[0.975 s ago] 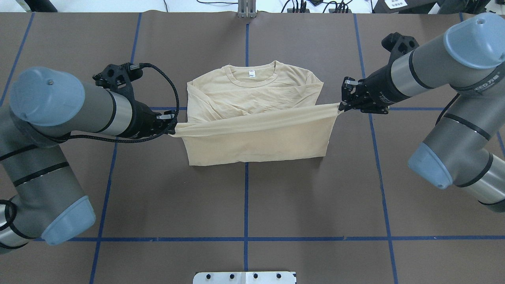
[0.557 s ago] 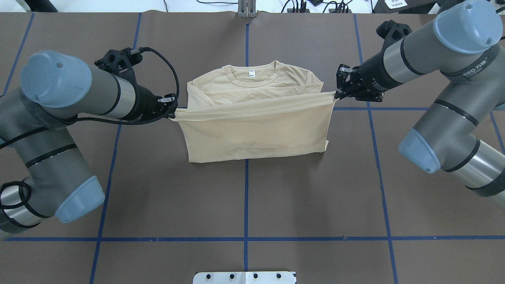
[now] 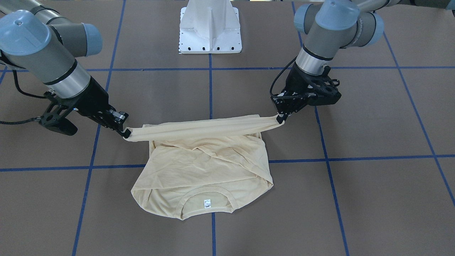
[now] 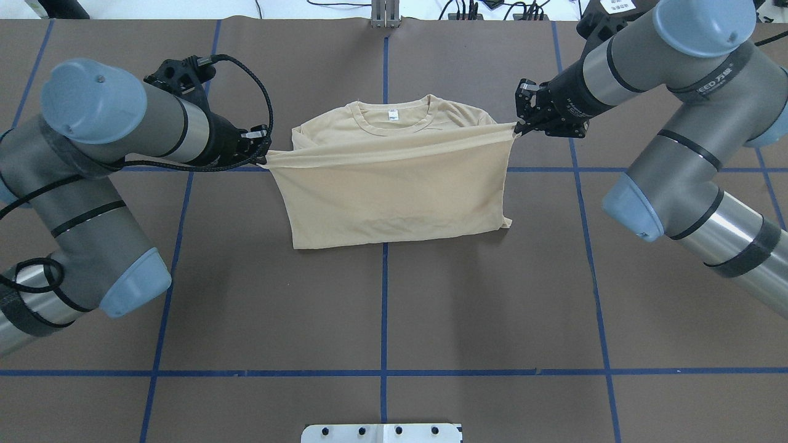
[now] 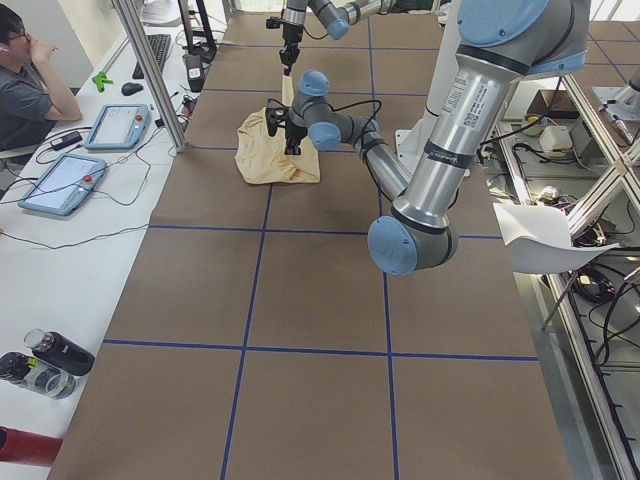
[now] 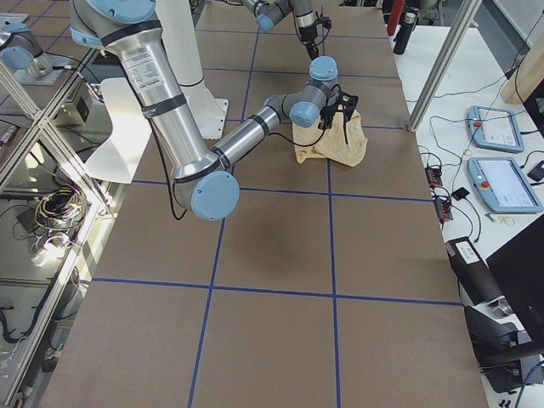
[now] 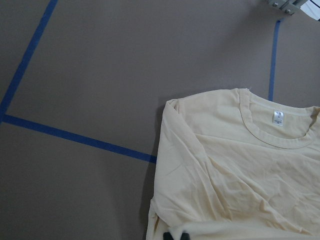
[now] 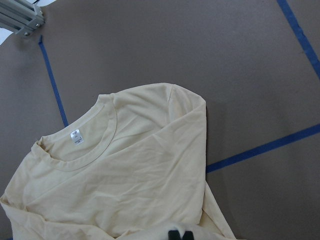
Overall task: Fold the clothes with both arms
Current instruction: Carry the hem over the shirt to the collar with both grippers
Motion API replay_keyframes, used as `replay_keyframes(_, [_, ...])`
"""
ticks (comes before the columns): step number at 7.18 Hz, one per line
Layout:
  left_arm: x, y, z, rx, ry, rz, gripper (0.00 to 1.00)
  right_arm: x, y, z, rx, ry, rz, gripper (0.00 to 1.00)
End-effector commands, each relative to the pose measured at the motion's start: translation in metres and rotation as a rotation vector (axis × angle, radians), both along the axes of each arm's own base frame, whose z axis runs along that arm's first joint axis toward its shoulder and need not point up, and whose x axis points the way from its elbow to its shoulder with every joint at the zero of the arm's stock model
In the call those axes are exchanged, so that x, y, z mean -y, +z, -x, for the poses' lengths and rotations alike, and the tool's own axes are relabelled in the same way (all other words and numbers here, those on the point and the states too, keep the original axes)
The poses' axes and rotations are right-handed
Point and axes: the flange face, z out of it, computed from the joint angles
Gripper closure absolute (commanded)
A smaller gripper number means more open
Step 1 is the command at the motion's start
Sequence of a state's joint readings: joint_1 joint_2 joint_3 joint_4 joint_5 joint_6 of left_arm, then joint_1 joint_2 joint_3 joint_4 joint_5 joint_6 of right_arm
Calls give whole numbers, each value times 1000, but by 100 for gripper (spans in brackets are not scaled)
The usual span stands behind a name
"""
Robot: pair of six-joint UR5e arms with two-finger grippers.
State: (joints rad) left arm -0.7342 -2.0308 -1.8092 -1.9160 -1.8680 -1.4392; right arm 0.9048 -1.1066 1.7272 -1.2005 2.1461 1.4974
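band on the right arm (image 4: 717, 77): white lettering at the upper right of the overhead view, reading "EED" and then a Chinese character; the start is hidden by the arm's curve.
neck label (image 4: 391, 114): white tag inside the collar of the shirt (image 4: 394, 197), upper centre; its dark print is too small to read.
strip on the left arm (image 5: 463, 95): small print, illegible.
strip on the right arm, right-side view: small print, illegible.

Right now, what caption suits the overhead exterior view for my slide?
Left end effector and right end effector stretch a raised fold of the shirt taut.
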Motion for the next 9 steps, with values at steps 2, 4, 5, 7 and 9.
replay_keyframes(2, [23, 23, -17, 0, -18, -5, 100, 28, 44, 15, 22, 9, -30, 100])
replay_keyframes(4, [29, 14, -11, -10, -36, -13, 100, 37, 40, 23, 23, 8, -31, 100])
replay_keyframes(5, [32, 7, -9, -17, -43, -18, 100, 40, 43, 26, 17, 8, -24, 100])
replay_keyframes(7, [47, 13, -29, -21, -75, 63, 100, 42, 46, 27, 12, 11, -27, 100])
replay_keyframes(9, [71, 24, -48, 17, -130, 70, 100, 45, 57, 31, -3, 10, -12, 100])
